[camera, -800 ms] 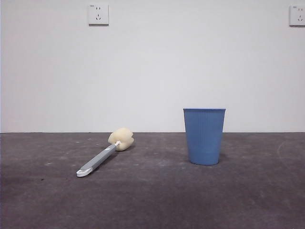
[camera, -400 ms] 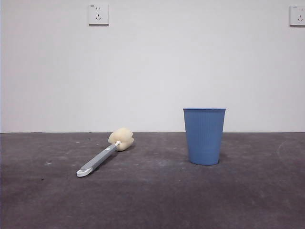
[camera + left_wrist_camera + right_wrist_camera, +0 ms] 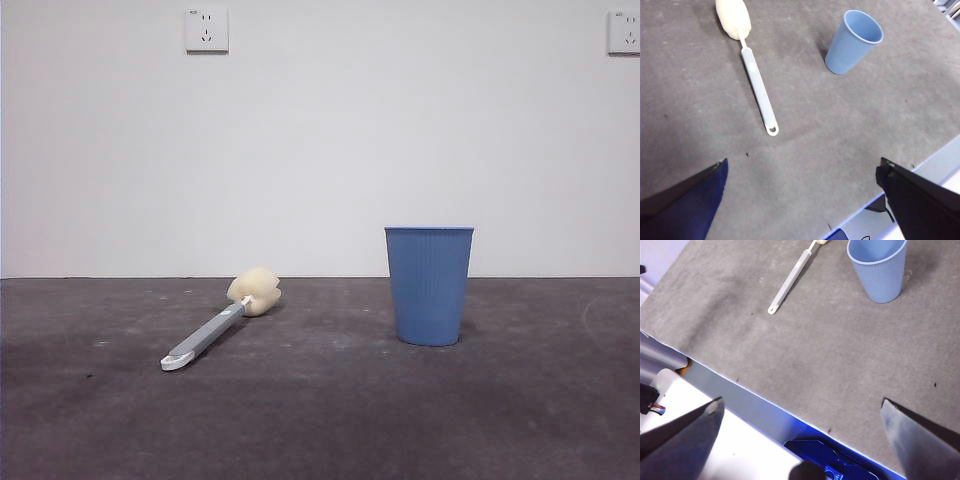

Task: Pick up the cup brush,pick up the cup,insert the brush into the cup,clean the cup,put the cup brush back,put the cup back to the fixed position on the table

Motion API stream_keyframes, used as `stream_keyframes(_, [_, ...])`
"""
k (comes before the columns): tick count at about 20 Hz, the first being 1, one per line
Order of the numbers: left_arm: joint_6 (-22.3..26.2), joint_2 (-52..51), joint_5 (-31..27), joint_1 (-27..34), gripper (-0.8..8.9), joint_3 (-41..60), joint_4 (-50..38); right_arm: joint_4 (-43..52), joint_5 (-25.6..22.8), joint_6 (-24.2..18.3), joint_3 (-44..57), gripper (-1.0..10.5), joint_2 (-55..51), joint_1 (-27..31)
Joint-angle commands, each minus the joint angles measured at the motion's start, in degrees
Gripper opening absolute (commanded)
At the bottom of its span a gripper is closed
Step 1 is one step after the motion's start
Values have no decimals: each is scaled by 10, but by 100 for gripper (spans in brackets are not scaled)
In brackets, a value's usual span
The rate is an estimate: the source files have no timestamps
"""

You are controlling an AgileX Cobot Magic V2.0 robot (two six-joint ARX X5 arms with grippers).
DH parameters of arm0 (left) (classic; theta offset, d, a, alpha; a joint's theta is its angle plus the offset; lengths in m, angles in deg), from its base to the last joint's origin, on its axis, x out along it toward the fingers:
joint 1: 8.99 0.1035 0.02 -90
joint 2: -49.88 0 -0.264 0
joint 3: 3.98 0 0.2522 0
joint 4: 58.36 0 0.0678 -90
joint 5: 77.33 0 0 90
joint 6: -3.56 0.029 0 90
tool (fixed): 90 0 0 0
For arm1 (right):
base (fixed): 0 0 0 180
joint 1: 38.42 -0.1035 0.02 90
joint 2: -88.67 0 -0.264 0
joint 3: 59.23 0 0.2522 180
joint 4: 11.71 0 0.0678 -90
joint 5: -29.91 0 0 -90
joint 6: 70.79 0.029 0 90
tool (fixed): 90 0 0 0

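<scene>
The cup brush [image 3: 215, 328] lies flat on the table [image 3: 320, 420] at the left, its cream sponge head toward the wall and its white tip toward the camera. It also shows in the left wrist view [image 3: 756, 85] and the right wrist view [image 3: 790, 282]. The light blue cup [image 3: 429, 285] stands upright to its right, empty, and shows in the left wrist view [image 3: 850, 44] and the right wrist view [image 3: 880, 267]. My left gripper [image 3: 800, 200] and right gripper [image 3: 800, 440] are open and empty, high above the table's near edge, far from both things.
A white wall with two sockets [image 3: 206, 30] stands behind the table. The table's near edge [image 3: 760, 397] shows in the right wrist view, with the robot's base below it.
</scene>
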Motion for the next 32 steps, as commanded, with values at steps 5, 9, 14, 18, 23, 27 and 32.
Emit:
stream_keyframes(5, [-73,104,-92,-100,503,-2,-108,4,0,5,-2,626,6,-2])
stream_keyframes(9, [-109,213,-228,-195,503,-6,-196,4,0,9,-2,626,14,-2])
stream_keyframes(14, [-127,356,-316,-247,502,-51,-266,4,0,13,-2,626,20,-2])
stream_keyframes(18, [-127,470,-333,-256,503,-114,-278,4,0,13,-2,626,28,-2])
stream_keyframes(23, [-127,558,-352,-256,502,-140,-309,4,-2,13,-2,626,28,-2])
stream_keyframes(27, [-129,596,-362,-256,502,-140,-317,4,-2,13,-2,626,28,-2])
stream_keyframes(32, [-152,604,-370,-260,493,-140,-304,5,-2,13,-2,626,28,-2])
